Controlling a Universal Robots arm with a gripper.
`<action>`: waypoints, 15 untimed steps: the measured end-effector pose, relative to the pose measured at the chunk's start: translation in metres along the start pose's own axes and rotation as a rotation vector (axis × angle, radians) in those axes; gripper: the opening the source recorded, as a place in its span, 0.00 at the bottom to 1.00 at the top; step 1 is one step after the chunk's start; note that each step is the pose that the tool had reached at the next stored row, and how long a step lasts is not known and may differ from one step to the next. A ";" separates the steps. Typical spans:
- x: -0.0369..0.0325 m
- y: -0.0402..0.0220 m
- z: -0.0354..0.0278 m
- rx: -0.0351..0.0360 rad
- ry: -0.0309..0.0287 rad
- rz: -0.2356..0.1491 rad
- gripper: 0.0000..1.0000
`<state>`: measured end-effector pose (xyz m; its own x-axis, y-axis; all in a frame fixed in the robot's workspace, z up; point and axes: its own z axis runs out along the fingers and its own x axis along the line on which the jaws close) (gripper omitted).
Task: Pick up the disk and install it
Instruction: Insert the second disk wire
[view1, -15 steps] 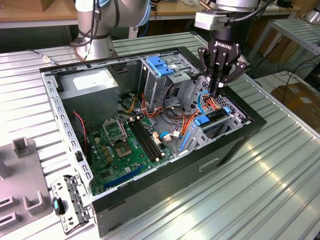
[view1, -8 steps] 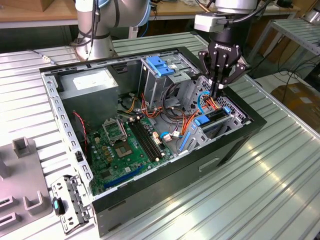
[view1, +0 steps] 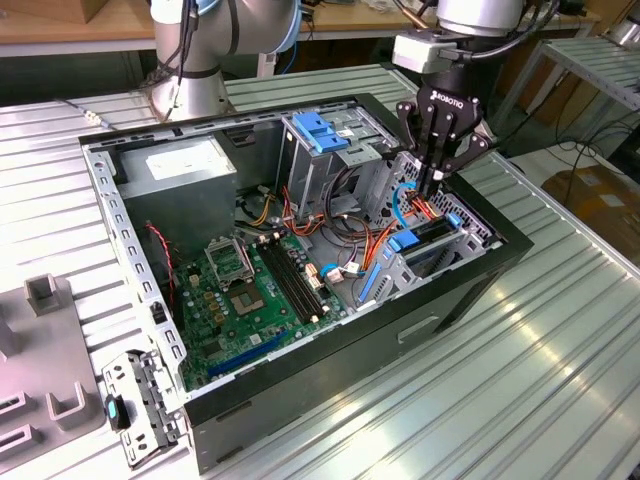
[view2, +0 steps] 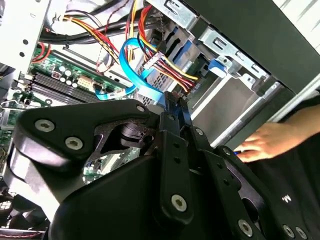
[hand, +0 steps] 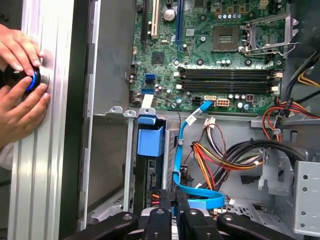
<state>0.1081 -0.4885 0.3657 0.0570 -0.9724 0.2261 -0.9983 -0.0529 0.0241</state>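
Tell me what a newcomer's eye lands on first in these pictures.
The open computer case on the ribbed metal table, its green motherboard exposed. The black gripper reaches down into the drive bay at the exterior view's right, fingers together beside blue rails and a blue cable. In the first wrist view, a person's hands rest outside the case wall.

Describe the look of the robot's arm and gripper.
The arm has silver-grey tube sections with light blue joint caps. Black cables run down to its wrist. The gripper is matte black, with white lettering on its body, linked metal fingers fastened by silver screws, and a pale grey mounting block above.
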 end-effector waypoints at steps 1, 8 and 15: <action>0.0027 0.0005 0.0014 0.0010 -0.0061 -0.003 0.16; 0.0155 0.0047 0.0071 0.0192 -0.0161 -0.016 0.16; 0.0159 0.0178 0.0097 0.0484 -0.0179 -0.014 0.16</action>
<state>0.0912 -0.5071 0.3603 0.0716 -0.9754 0.2087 -0.9968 -0.0774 -0.0200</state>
